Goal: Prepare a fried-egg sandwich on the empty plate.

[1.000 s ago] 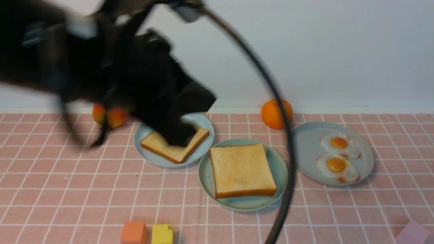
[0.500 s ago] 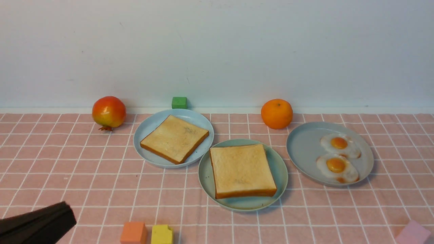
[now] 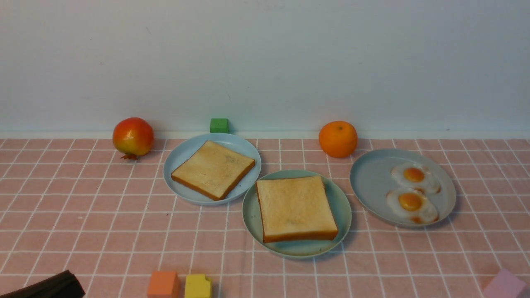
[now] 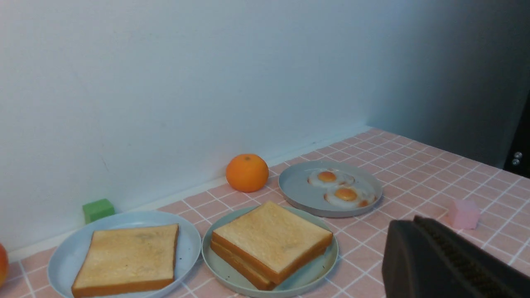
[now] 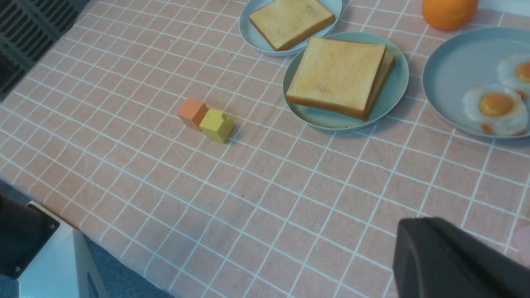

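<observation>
Looking done, or v. nearly: the stacked toast (image 3: 296, 209) sits on the mint-green plate (image 3: 306, 249), mid-counter (image 3: 124, 231) L-to-R, well back from the near edge. Upper slice lies skewed over the lower one, so a corner of the lower pokes out in both wrist views. Egg between the slices: can't see it, so can't confirm the filling. Two fried eggs (image 3: 410, 203) lie on the grey plate (image 3: 372, 203) toward the counter's R edge; a single toast slice (image 3: 213, 169) is on the pale blue plate (image 3: 178, 192), back and L of the green one.

L tool (image 4: 414, 227): fingers together, nothing in them. R tool (image 5: 423, 225): same, fingers together, nothing held. Both are well apart from the bread.

Key relation: the stack lies ahead of both tools, toward the counter's far edge. Dark bit of the L arm (image 3: 49, 287) shows at the near-L corner, so from there the stack is fwd and to the R; R arm isn't in the front view, so can't say which is nearer. Stack is approx. square, no real long axis; its front crust runs roughly parallel to the near edge.

Next move, prob.: none on the food, just keep both arms back. If a tidy-up is wanted, nudge the top slice gently; a hard push could slide it off the lower.
</observation>
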`<state>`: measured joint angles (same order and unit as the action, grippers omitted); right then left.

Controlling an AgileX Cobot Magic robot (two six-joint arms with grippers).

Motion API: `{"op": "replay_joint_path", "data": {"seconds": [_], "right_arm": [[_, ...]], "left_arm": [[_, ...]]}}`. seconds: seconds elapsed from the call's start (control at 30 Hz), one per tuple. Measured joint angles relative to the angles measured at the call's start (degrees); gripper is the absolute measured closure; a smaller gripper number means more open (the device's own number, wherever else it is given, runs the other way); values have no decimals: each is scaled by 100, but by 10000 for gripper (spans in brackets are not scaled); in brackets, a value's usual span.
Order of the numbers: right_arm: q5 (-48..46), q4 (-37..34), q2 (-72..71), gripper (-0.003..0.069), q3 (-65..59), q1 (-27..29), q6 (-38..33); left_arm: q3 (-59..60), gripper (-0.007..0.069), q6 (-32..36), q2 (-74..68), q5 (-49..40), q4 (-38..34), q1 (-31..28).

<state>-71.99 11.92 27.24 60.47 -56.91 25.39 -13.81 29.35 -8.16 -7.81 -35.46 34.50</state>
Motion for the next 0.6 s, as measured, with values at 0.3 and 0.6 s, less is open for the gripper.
{"op": "replay_joint_path", "data": {"seconds": [0.3, 0.6], "right_arm": [[0, -88, 0, 662, 0, 633, 0], [690, -569, -377, 666, -495, 3539, -1216]], "left_arm": [[20, 613, 0, 0, -427, 0, 0], [24, 613, 0, 0, -583, 6, 0]]}}
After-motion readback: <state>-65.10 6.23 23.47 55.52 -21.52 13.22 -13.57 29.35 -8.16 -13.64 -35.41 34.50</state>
